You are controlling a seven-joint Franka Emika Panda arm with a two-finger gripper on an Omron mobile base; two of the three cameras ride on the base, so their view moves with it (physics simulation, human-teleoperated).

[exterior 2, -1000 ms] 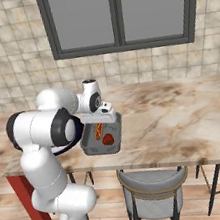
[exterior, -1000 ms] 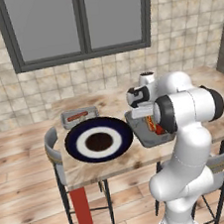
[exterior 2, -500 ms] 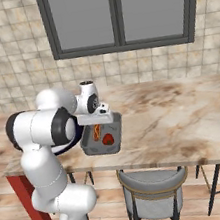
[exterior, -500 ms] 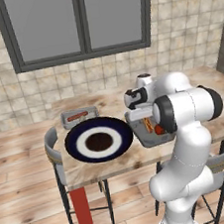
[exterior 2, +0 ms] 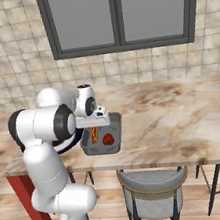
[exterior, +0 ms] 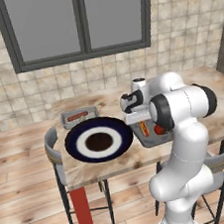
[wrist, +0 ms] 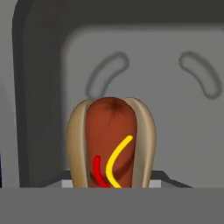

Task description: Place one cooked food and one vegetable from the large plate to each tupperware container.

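The fingers are closed on a hot dog; the gripper (exterior 2: 95, 125) hangs low over a grey tupperware container (exterior 2: 114, 131), and the hand's white body hides its tips in both base views. In the hand view we look straight down at the hot dog (wrist: 111, 142), a brown sausage in a tan bun with a yellow and a red squiggle, held between the fingers just above the container floor (wrist: 175, 118) near a rounded corner of the raised rim.

In the right base view we see the hot dog (exterior 2: 93, 133) in the left half of this container, with a round red vegetable (exterior 2: 108, 139) just beside it on the right. In the left base view the same container (exterior: 141, 139) sits to the right of the large plate (exterior: 99, 140), close to its dark navy rim. The second container (exterior: 78, 117) lies at the far side of the plate and holds something long and reddish (exterior: 77, 116), too small for us to name. All of these rest on a marbled counter (exterior 2: 184, 115) below a window (exterior 2: 116, 14).
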